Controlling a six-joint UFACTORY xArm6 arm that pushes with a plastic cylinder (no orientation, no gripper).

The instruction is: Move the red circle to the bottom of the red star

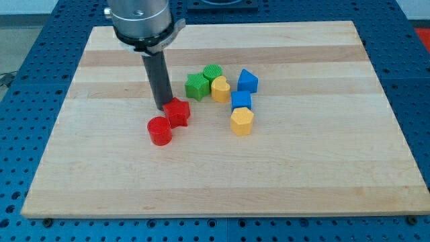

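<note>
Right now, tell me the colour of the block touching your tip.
Red: the star, in the camera view.

Bright, even overhead light is falling on the tabletop (302, 168); shadows are staying faint, focus sharp, no glare.

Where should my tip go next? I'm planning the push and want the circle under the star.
Probably around to the view's left of the red circle. My tip sits against the red star, above the circle, which lies at the star's lower left; a short rightward nudge would bring it beneath.
</note>
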